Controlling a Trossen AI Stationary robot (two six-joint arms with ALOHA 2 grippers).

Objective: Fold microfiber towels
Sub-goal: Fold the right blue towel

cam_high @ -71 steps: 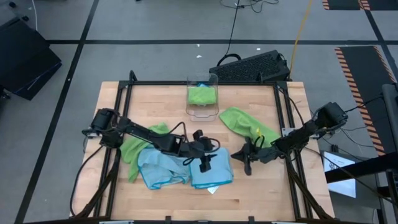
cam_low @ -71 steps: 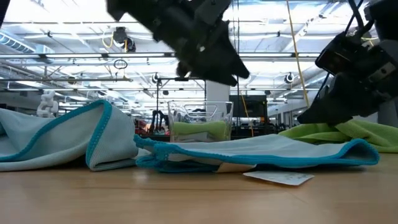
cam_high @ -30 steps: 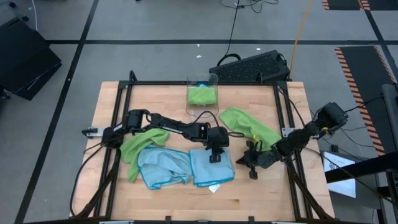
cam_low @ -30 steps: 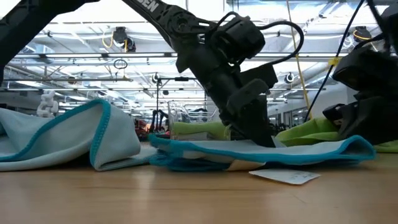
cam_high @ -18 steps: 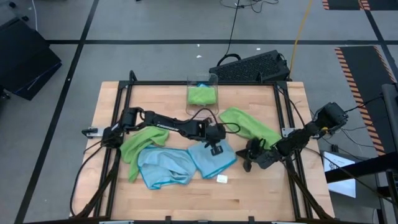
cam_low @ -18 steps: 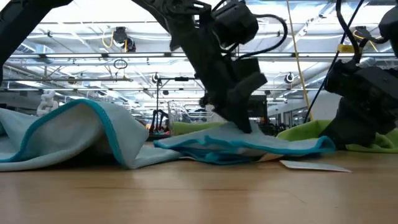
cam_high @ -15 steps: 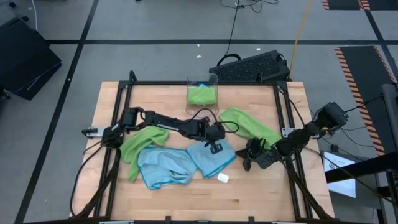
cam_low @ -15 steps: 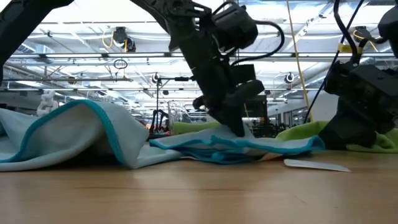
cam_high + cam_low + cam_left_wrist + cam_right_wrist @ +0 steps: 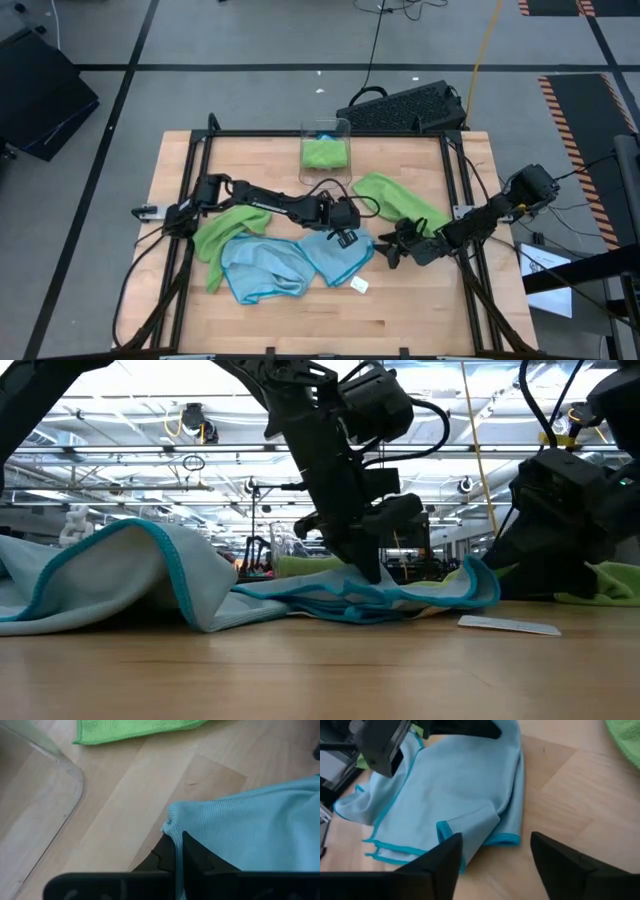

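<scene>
A folded light blue towel (image 9: 338,260) lies at the table's middle, skewed, its right end curled up (image 9: 480,582). My left gripper (image 9: 345,238) is shut on its far edge. My right gripper (image 9: 384,252) stands open just right of that towel, and the towel's near-right corner (image 9: 470,826) shows between its fingers. A second, crumpled light blue towel (image 9: 258,270) lies to the left, partly on a lime green towel (image 9: 225,228). Another green towel (image 9: 400,200) lies at the right. My left gripper pinches a bunched bit of the light blue towel's far edge (image 9: 171,826) between its two fingers (image 9: 200,862). The fingers slant down from the far left. That edge is raised a little, and the rest of the towel lies slack on the table.
A clear plastic bin (image 9: 326,158) with a green towel inside stands at the far middle. A small white tag (image 9: 358,285) lies loose on the wood near the blue towel. Black frame rails run along the table's left, right and far sides.
My left gripper has shut on the folded blue towel's far edge and drawn it slightly toward the far left. The towel has turned askew, uncovering the white tag, and its right end has curled up. My right gripper has rolled and opened, shifting toward the towel.
</scene>
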